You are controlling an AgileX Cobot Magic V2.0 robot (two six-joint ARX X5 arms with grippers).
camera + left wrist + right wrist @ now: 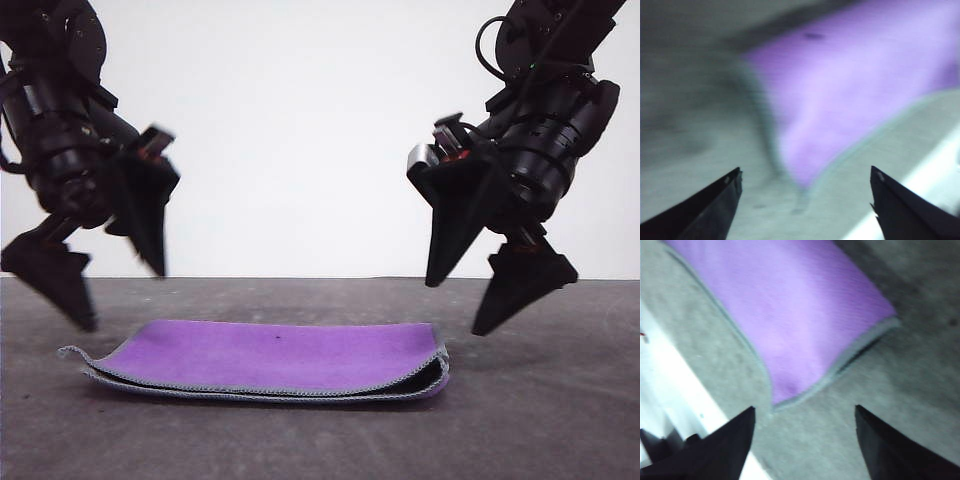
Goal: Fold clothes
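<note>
Grey, matte, faintly speckled table (560, 420) against a plain white backdrop (300, 130).

Item 1: cloth (280, 358), soft fabric, bright purple face uppermost, light grey stitched edging along its borders. Folded in two layers; a dark inner face shows in the gap at its right end, where the layers curve apart. Lies flat on the table, between and below the two grippers, long axis running left to right in the front view. One grey-edged corner trails out at the lower left. A small dark speck sits on the purple top.

Item 2: left gripper (125, 295), black, tapered pointed fingers, spread wide apart, holding nothing, raised above the cloth's left end and clear of it. Wrist view is motion-blurred.

Item 3: right gripper (462, 305), black, same pointed fingers, spread wide, empty, raised just off the cloth's right end, not touching it.
</note>
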